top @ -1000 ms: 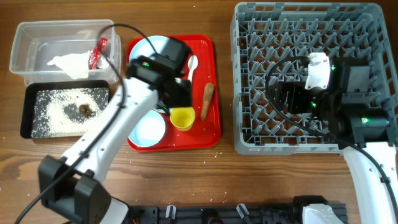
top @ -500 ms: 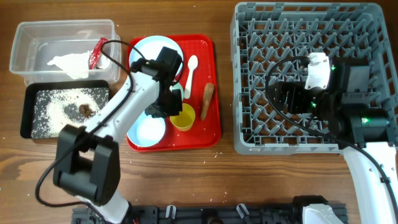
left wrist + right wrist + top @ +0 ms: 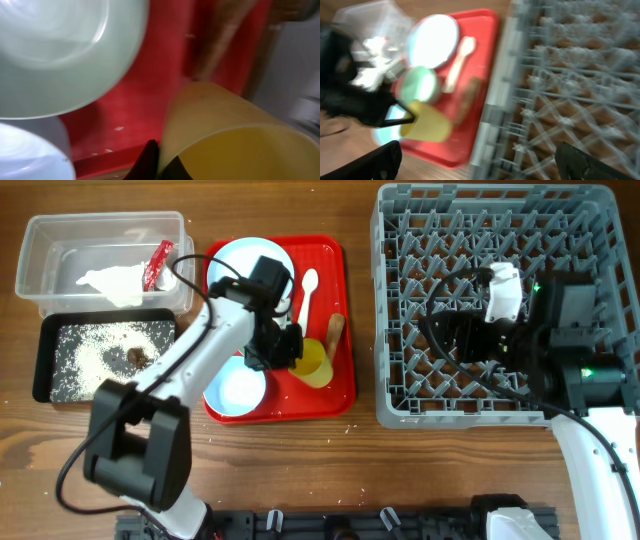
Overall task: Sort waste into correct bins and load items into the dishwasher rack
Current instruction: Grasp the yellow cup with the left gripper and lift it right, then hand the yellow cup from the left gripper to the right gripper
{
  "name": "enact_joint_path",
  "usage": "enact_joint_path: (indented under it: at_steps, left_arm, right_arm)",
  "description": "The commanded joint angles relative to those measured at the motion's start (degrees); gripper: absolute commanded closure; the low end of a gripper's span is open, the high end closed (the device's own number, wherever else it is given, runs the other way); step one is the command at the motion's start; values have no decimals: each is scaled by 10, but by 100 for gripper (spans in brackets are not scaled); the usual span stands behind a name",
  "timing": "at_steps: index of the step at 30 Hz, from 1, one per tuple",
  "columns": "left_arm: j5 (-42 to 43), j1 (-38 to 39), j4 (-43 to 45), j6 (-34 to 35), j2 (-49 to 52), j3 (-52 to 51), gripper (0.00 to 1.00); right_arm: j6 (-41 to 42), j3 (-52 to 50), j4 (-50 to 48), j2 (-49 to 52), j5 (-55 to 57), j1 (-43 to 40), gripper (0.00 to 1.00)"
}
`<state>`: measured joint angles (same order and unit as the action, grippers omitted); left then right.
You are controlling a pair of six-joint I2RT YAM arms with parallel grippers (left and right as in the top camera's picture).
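The left pincer (image 3: 293,348) is clamped on the tipped cup (image 3: 316,364), with a bowl (image 3: 240,390) near it. The right pincer (image 3: 477,152) is wide apart.

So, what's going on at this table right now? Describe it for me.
The left claw grips the yellow cup by its rim, tilted over the red tray. The plate, bowls, spoon and brown stick lie on that tray. The right claw hangs open over the grey rack, holding nothing. No dish shows in the rack yet.
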<state>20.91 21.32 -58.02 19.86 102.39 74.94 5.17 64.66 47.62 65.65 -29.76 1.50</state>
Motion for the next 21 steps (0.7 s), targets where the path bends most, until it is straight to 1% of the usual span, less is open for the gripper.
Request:
enact_joint_path:
  at_steps: [1,4,6,8,10,14,16,19,21]
  left_arm:
    - [223,-53,8,-49,-62,31,96]
    - [337,-106,16,-52,-77,31,96]
    - [422,-136,22,-64,-77,31,96]
    - [483,-153,39,-64,-77,31,96]
    - [566,-160,68,-64,-77,31,96]
    - [639,-158,89,-61,-77,31,96]
    - [659,-158,92,-61,-77,31,96]
    - [672,-158,92,-61,-77,31,96]
    - [672,-158,92,-59,-77,31,96]
  right_arm:
    - [14,5,-23,29,-157,0,0]
    - [8,5,-54,59,-239,0,0]
    - [-16,5,-83,77,-311,0,0]
    - [-21,5,-112,93,-352,0,1]
    - [-22,5,-146,111,-379,2,0]
    - [-16,5,-226,139,-411,29,1]
    - [-3,5,-261,150,-411,49,1]
    - [24,5,-336,163,-411,88,1]
    - [29,5,-367,167,-411,104,1]
